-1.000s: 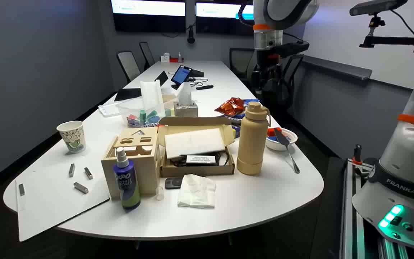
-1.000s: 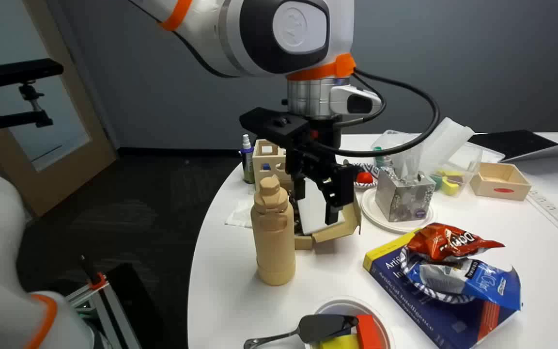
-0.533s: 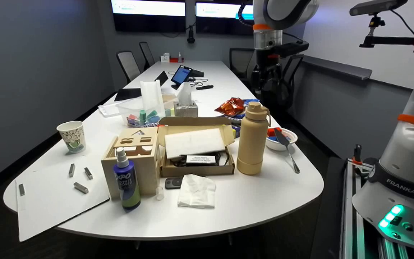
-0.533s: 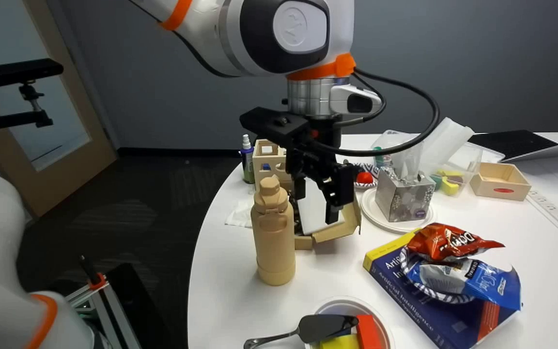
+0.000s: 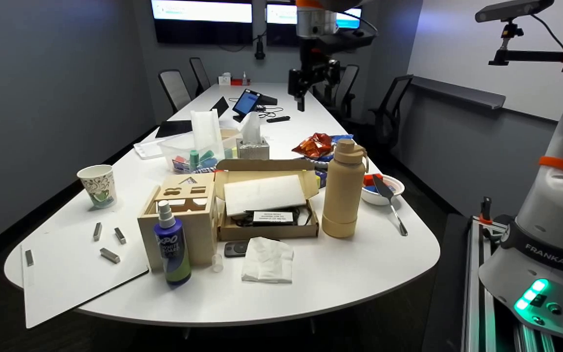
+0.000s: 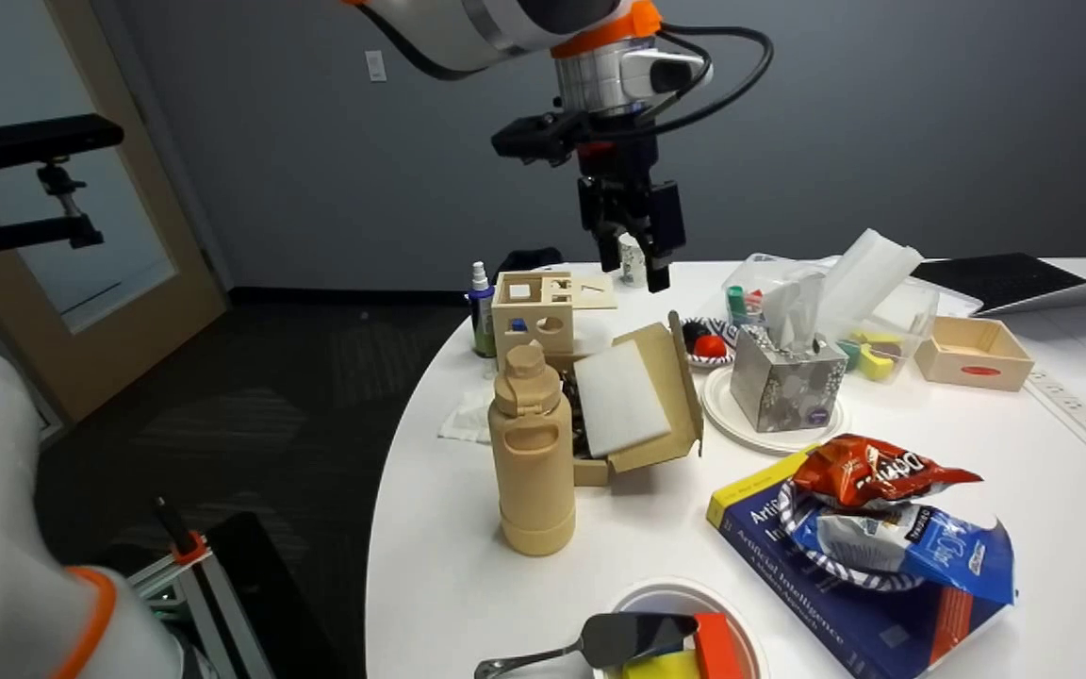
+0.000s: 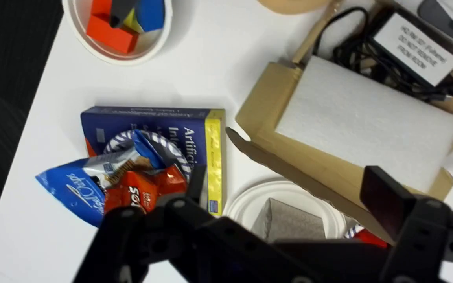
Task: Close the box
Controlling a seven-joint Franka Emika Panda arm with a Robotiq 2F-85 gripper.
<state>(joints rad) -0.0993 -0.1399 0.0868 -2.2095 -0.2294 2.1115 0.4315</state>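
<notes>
The box's [image 5: 268,232] long axis crosses the table [image 5: 340,283], open lid [image 5: 264,165] toward screens [image 5: 203,24].

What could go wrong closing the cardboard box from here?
The white slab lies against the open lid, so it could slide or jam as the lid folds. The tissue box stands behind the lid, so the end effector might knock it when reaching around. The tan bottle stands beside the cardboard box, where a low approach might bump it.
</notes>
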